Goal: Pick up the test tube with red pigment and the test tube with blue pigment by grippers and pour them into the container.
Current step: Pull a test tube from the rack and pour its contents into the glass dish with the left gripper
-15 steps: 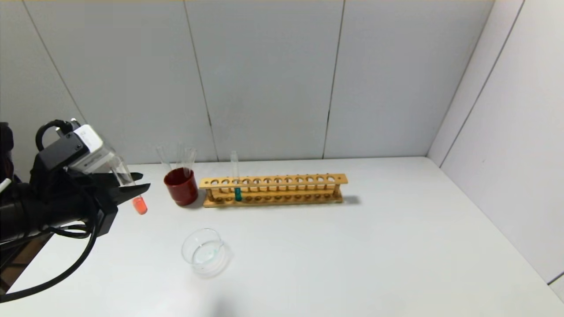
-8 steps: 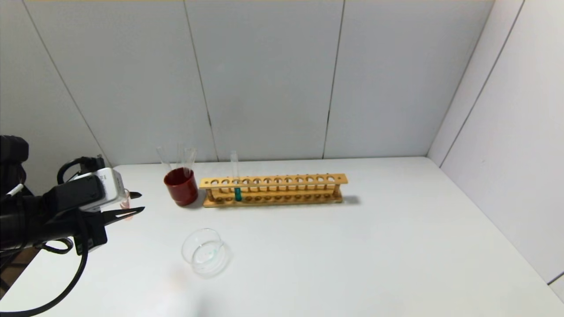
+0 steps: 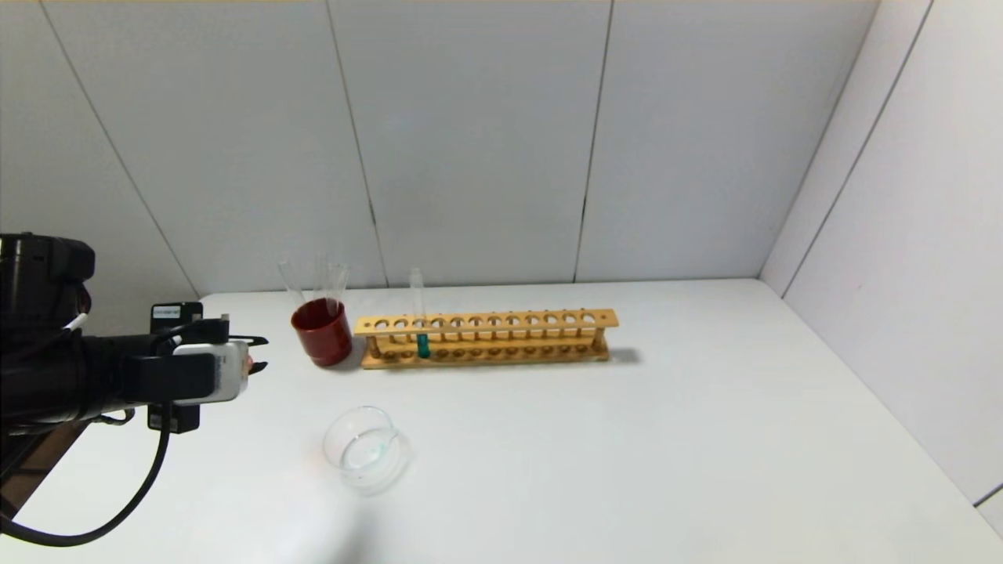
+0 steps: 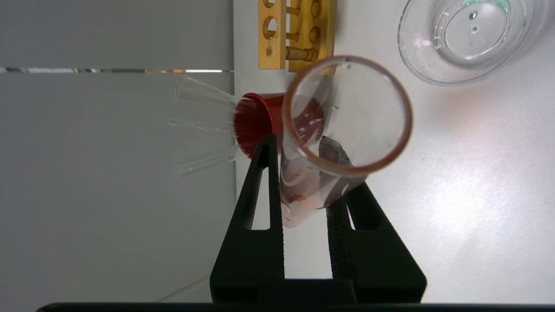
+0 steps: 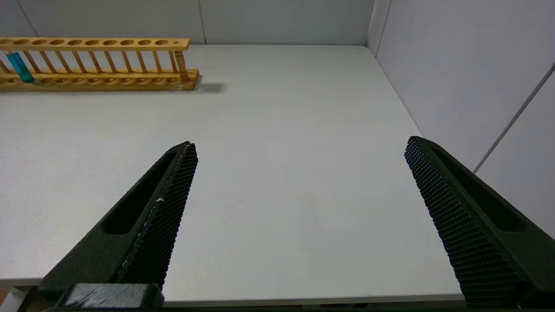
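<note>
Because the test tube with red pigment (image 4: 318, 173) is thin, slippery glass (light, brittle), the left gripper (image 4: 303, 182) pinches its mid-body gently; the right gripper (image 5: 299, 208) hangs spread.

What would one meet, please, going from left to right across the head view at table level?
left gripper holding the test tube with red pigment → dark red cup → wooden rack with the test tube with blue pigment

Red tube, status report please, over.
Left gripper shut on red tube, near red cup, short of glass dish. Right gripper open, idle. Blue tube racked. Nothing blocking.
</note>
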Robot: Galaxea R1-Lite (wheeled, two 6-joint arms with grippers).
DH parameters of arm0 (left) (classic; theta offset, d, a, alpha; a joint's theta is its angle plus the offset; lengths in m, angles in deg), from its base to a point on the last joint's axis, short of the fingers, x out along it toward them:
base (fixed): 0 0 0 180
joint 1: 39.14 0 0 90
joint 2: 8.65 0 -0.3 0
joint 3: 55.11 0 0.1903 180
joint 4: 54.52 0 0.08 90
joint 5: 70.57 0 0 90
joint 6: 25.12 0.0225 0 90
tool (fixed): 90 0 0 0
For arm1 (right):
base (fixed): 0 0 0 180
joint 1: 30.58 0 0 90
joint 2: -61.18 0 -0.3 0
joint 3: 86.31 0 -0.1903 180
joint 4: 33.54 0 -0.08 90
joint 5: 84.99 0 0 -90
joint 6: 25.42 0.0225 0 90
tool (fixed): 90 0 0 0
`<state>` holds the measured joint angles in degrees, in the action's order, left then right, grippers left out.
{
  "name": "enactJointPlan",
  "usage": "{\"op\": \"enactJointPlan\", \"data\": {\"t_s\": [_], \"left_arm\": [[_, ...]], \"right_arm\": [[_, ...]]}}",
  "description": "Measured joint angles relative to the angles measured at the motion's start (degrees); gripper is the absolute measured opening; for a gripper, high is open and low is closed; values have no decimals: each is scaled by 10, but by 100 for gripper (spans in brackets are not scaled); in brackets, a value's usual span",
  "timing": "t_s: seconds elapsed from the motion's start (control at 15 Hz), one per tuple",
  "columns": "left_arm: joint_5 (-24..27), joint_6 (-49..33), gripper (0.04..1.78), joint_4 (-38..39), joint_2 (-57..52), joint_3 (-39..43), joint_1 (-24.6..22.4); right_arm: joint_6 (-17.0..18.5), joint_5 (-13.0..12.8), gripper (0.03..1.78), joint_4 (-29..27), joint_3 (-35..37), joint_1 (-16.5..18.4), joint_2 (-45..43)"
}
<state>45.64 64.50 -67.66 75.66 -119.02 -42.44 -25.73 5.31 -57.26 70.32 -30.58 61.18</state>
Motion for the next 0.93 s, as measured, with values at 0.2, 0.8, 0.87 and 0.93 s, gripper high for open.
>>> {"op": "enactJointPlan", "data": {"t_s": [0.2, 0.8, 0.87, 0.93], "left_arm": [[5, 70, 33, 0, 19, 2, 12], [5, 134, 33, 160, 122, 9, 64], [4, 143, 33, 167, 132, 9, 65], [4, 156, 33, 166, 140, 9, 64]], "right_arm": [[0, 0, 175, 0, 0, 0, 0], [0, 0, 175, 0, 0, 0, 0], [0, 0, 175, 0, 0, 0, 0], [0, 0, 175, 0, 0, 0, 0]]}}
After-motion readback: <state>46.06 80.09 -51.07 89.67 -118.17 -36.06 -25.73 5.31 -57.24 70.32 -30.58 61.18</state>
